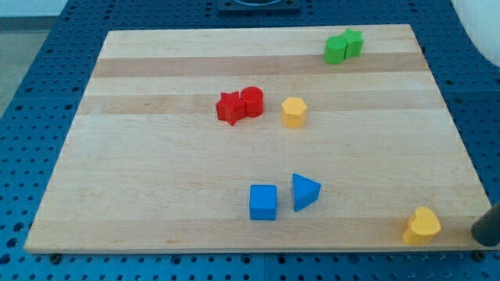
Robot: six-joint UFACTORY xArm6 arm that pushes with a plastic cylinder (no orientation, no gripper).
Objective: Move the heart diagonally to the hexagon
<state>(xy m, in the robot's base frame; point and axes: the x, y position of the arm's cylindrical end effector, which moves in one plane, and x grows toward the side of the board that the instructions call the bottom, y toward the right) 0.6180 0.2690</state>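
A: One relation governs the coming push in the camera view: where my tip [478, 234] stands against the line from the yellow heart [422, 226] to the yellow hexagon [294, 112].

B: State the positions.

A: The yellow heart sits at the wooden board's [156, 195] bottom-right corner. The yellow hexagon lies well apart from it, toward the view's top and left, just right of the red star [230, 108] and red cylinder [251, 101]. My tip shows as a dark end at the view's right edge, near the heart on its right side and slightly lower, with a gap between them.

B: Is that side suitable?

A: In my judgement, yes. The tip is roughly behind the heart relative to the hexagon, so an up-left diagonal push looks feasible.

B: Finger state?

A: None exist; the arm ends in a bare rod, holding nothing.

B: Obstacles?

A: The blue triangle [305, 191] lies below that line.
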